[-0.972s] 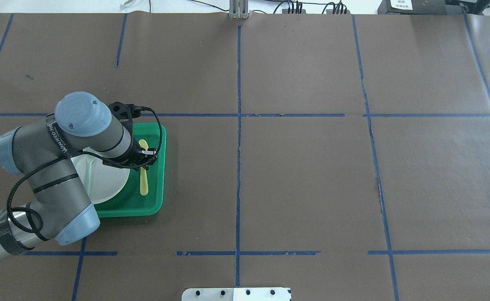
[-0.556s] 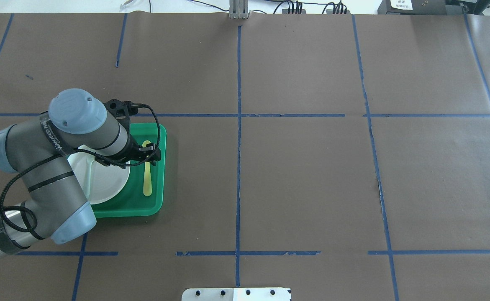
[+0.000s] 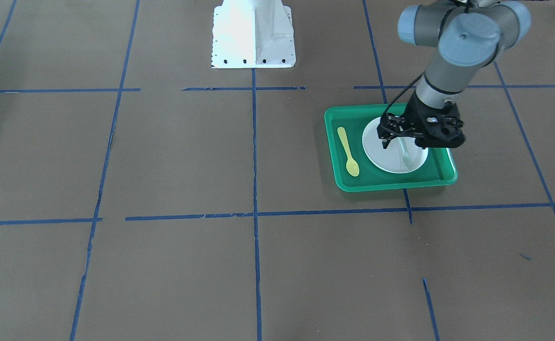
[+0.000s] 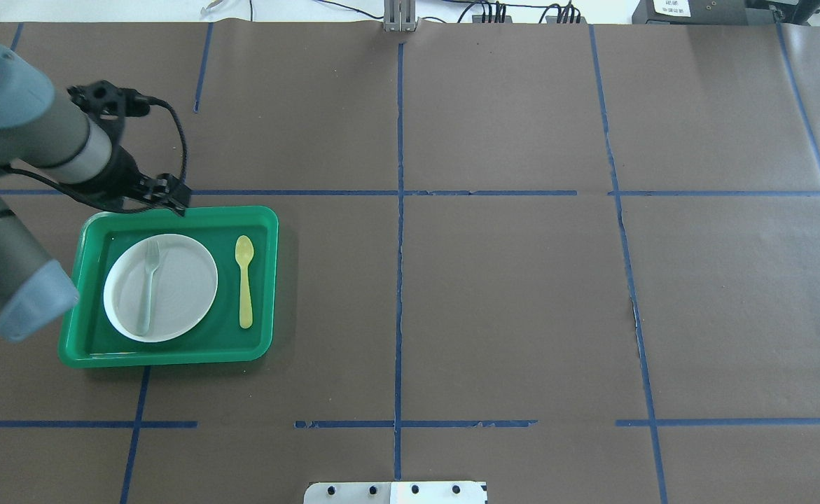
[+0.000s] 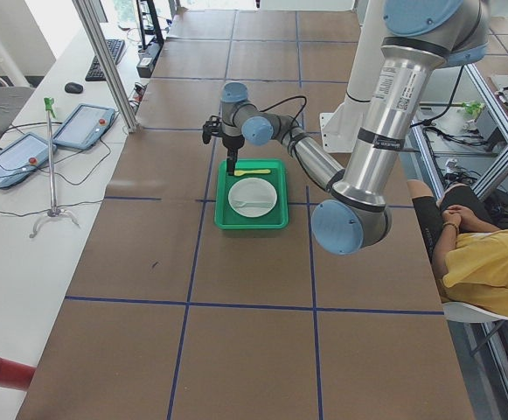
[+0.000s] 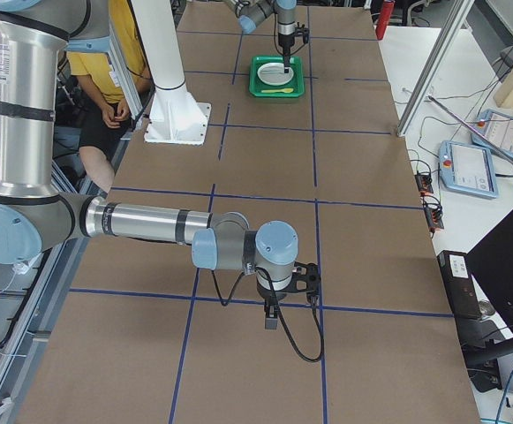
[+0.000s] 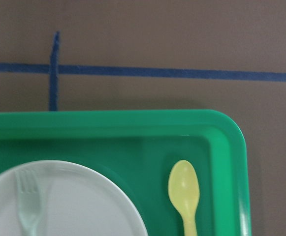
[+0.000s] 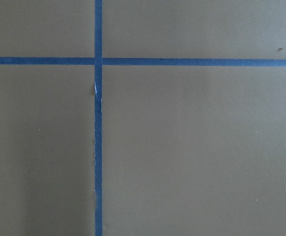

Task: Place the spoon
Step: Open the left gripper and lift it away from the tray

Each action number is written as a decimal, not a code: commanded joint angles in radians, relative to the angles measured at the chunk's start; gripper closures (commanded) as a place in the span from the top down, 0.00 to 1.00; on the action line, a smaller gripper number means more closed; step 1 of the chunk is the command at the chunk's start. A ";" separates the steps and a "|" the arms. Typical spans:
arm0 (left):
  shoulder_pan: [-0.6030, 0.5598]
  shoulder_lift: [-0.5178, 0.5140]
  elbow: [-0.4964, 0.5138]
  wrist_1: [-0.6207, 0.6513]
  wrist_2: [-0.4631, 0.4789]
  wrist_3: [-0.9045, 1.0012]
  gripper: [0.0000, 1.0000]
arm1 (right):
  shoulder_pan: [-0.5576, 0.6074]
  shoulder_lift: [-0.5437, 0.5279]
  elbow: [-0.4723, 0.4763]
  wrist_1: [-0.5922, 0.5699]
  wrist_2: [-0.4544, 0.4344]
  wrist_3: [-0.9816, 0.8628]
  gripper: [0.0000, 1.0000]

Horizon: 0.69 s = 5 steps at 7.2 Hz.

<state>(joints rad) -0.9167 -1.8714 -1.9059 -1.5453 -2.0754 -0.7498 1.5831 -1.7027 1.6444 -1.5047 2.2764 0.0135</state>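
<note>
In the tray (image 4: 192, 350), the spoon (image 4: 244, 283) lies beside the plate (image 4: 185, 287) bearing the fork (image 4: 148, 287).

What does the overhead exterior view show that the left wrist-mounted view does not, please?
Only the overhead view shows the left tool, the whole green plastic tray, and the small yellow plastic spoon end to end. Only the wrist view gives a close look at the spoon's bowl and the tines of the pale plastic fork. Both show the spoon lying in the tray beside the round white plate, and the fork on the plate.
</note>
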 commanded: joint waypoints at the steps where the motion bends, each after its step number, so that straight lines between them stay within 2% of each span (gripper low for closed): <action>1: -0.243 0.049 -0.009 0.181 -0.040 0.481 1.00 | 0.000 0.000 0.000 0.000 0.000 0.000 1.00; 2: -0.363 0.107 0.001 0.241 -0.051 0.714 1.00 | 0.000 0.000 0.000 0.000 0.000 0.000 1.00; 3: -0.513 0.200 0.036 0.237 -0.157 0.771 1.00 | 0.000 0.000 0.000 0.000 0.000 0.000 1.00; 4: -0.613 0.283 0.065 0.214 -0.229 0.888 1.00 | 0.000 0.000 0.000 0.000 0.000 0.000 1.00; 5: -0.678 0.316 0.109 0.203 -0.258 1.046 1.00 | 0.000 0.000 0.000 0.000 0.000 0.000 1.00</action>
<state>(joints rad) -1.4951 -1.6174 -1.8425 -1.3297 -2.2784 0.1264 1.5831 -1.7027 1.6444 -1.5049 2.2764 0.0138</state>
